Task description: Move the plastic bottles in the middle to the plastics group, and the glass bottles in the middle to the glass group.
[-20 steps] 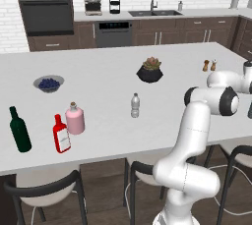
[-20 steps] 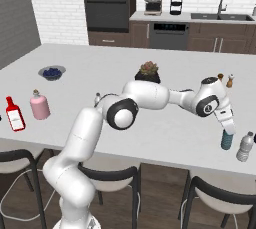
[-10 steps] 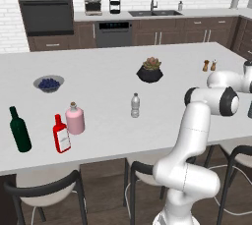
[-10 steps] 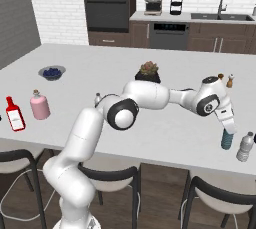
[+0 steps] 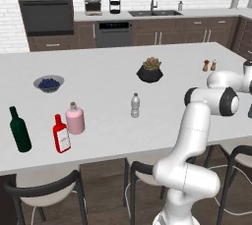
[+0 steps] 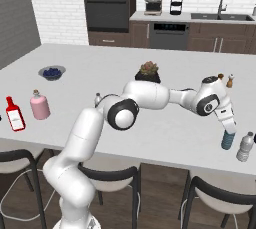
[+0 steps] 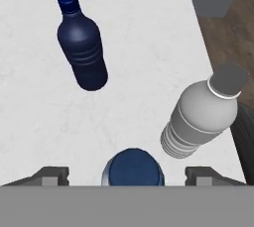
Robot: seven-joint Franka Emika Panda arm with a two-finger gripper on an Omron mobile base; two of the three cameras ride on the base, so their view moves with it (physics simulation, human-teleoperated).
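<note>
My gripper (image 7: 130,176) is open, its fingertips (image 7: 50,175) standing wide on either side of the blue-tinted plastic bottle's cap (image 7: 133,167) without touching it. That bottle (image 6: 228,139) stands upright near the counter's right end, right under the gripper (image 6: 228,125). Beside it stand a clear grey-capped bottle (image 7: 202,113) and a dark blue bottle (image 7: 82,47). The clear grey-capped plastic bottle (image 5: 135,105) stands mid-counter. At the left, the flat red glass bottle (image 5: 61,134) stands next to the pink squat bottle (image 5: 75,119) and the dark green wine bottle (image 5: 19,129).
A bowl of blueberries (image 5: 48,83) sits at the back left and a potted succulent (image 5: 150,70) behind the middle. Salt and pepper shakers (image 5: 209,65) stand at the back right. The counter's near edge (image 7: 218,72) runs close beside the grey-capped bottle. Stools line the near side.
The gripper is still open around the cap of the blue-tinted bottle, which still stands on the counter. The arm has barely moved.
</note>
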